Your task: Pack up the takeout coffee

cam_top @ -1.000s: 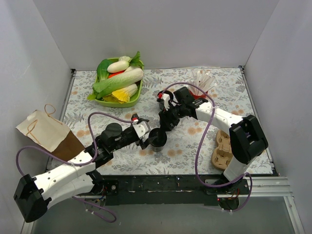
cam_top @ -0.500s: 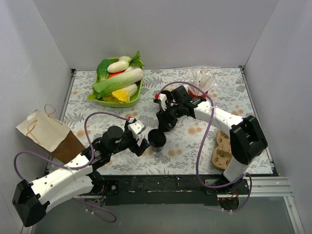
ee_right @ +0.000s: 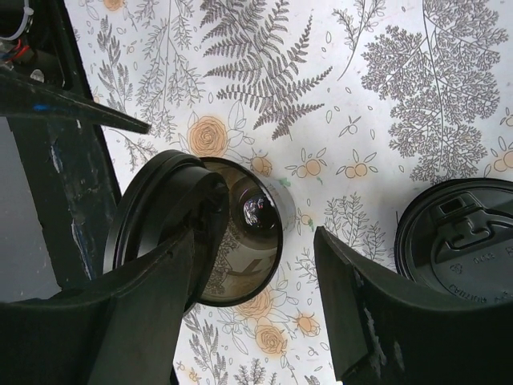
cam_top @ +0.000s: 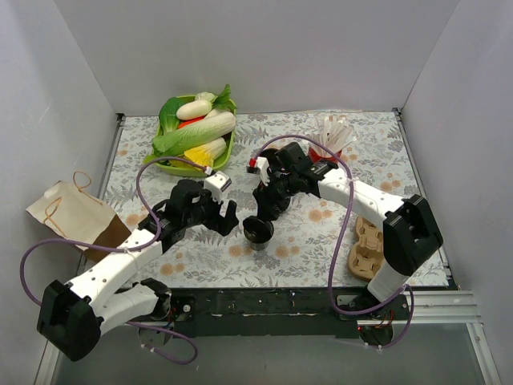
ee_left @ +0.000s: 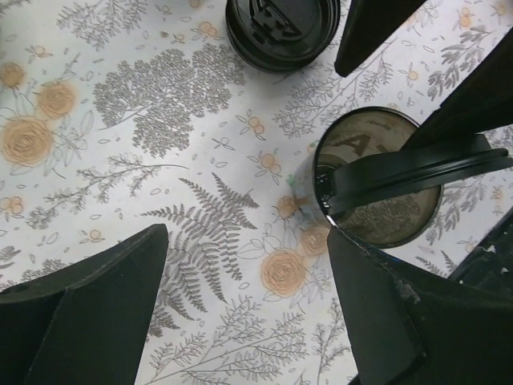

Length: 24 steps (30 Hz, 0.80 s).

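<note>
A lidded black takeout coffee cup (ee_left: pixel 280 28) stands on the floral cloth; it also shows in the right wrist view (ee_right: pixel 461 237) and is hidden under my right wrist in the top view. A second black cup (cam_top: pixel 258 233) stands open (ee_right: pixel 244 233), with a loose black lid (ee_left: pixel 401 172) tilted on its rim. My right gripper (cam_top: pixel 261 215) is open over this cup (ee_right: pixel 264 212), its left finger resting on the lid (ee_right: pixel 140 216). My left gripper (cam_top: pixel 231 218) is open and empty (ee_left: pixel 240 321), just left of the open cup (ee_left: pixel 377 216).
A green tray of vegetables (cam_top: pixel 192 136) sits at the back left. A red cup of white sticks (cam_top: pixel 335 138) stands at the back right. A tan pulp carrier (cam_top: pixel 367 245) lies at the right front. A paper bag (cam_top: pixel 76 220) lies at the left wall.
My left gripper has drawn back from the open cup, to the left and towards the back. My right gripper has shifted slightly left over the cup. The cup has stayed in place.
</note>
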Each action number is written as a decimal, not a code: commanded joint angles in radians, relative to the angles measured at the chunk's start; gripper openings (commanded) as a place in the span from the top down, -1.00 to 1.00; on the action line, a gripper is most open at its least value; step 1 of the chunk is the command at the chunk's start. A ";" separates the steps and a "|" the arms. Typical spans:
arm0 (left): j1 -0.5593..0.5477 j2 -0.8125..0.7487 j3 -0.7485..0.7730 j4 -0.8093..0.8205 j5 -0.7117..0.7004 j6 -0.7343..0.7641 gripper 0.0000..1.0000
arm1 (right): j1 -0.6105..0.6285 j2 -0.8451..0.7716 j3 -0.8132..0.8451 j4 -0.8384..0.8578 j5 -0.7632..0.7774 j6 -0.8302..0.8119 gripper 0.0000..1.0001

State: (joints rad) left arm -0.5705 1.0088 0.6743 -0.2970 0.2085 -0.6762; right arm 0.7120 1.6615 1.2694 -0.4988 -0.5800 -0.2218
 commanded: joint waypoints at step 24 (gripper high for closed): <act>0.006 0.214 0.177 -0.274 0.319 0.021 -0.58 | 0.037 -0.066 -0.038 0.011 -0.001 -0.022 -0.39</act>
State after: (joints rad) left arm -0.5686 1.2179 0.8291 -0.5644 0.5041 -0.6659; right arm 0.7418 1.6241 1.2461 -0.4976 -0.5781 -0.2367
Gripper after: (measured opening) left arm 0.792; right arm 0.694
